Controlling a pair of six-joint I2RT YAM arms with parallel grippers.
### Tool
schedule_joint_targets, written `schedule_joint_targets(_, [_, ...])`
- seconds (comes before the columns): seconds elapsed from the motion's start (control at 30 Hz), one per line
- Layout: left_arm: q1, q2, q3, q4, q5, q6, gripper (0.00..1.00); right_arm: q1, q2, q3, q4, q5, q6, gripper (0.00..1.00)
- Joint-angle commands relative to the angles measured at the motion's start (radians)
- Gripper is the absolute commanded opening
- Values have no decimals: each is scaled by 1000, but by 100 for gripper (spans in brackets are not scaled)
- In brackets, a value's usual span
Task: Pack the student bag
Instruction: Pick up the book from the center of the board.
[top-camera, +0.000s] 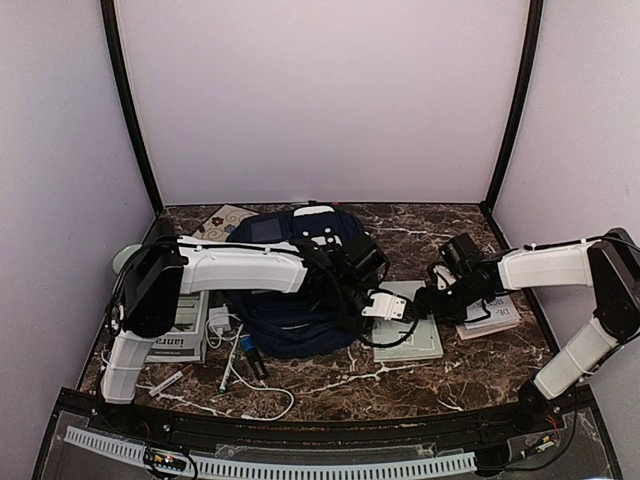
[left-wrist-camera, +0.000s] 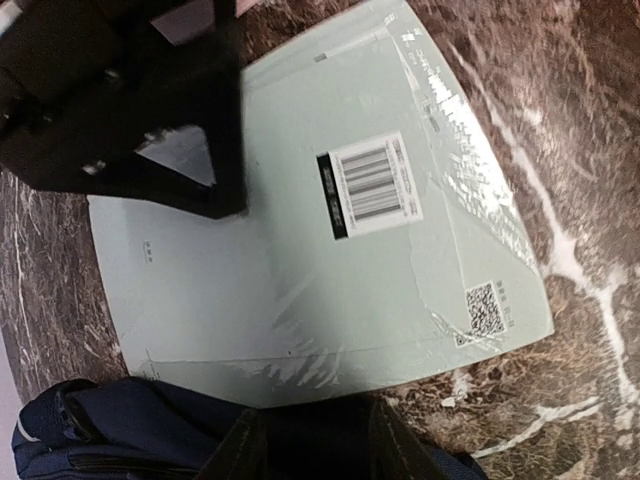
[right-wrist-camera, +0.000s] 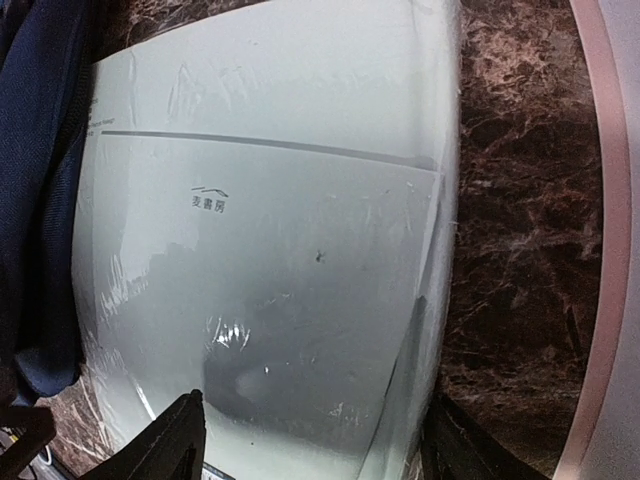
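Observation:
The student bag (top-camera: 285, 300), a navy backpack with white trim, lies in the middle of the table. A pale green shrink-wrapped book (top-camera: 410, 335) lies flat just to its right, its barcode label (left-wrist-camera: 372, 183) facing up. My left gripper (top-camera: 392, 308) reaches over the bag to the book's near-left edge. Its fingers (left-wrist-camera: 235, 455) stand apart over dark bag fabric (left-wrist-camera: 100, 430) with nothing between them. My right gripper (top-camera: 425, 300) hangs open over the book's right side. One finger (right-wrist-camera: 175, 440) is above the cover (right-wrist-camera: 270, 230), the other (right-wrist-camera: 450, 450) past its edge.
A second book (top-camera: 492, 315) lies under the right forearm. A magazine (top-camera: 185, 335), white cables (top-camera: 240, 385) and small items sit left of the bag. A patterned card (top-camera: 225, 220) lies at the back left. A pale curved edge (right-wrist-camera: 605, 250) borders the marble on the right.

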Motion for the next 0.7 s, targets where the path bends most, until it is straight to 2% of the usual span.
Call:
schedule_joint_targets(0.0, [7, 4, 144, -260, 111, -95, 37, 10, 20, -22, 13, -51, 18, 73])
schedule_joint_targets(0.1, [30, 3, 157, -312, 116, -212, 38, 9, 50, 24, -57, 35, -14, 74])
schedule_joint_targets(0.2, [46, 2, 169, -344, 163, -415, 39, 10, 61, 31, -42, 41, -7, 74])
schedule_joint_targets(0.37, [50, 2, 139, -342, 349, -686, 39, 11, 13, -22, 42, 17, 26, 73])
schedule_joint_targets(0.57, [82, -8, 64, -168, 323, -1018, 40, 16, -66, -120, 62, -23, 23, 73])
schedule_joint_targets(0.67, [92, -45, -90, 46, 457, -1270, 37, 16, -76, -136, 57, -33, 17, 73])
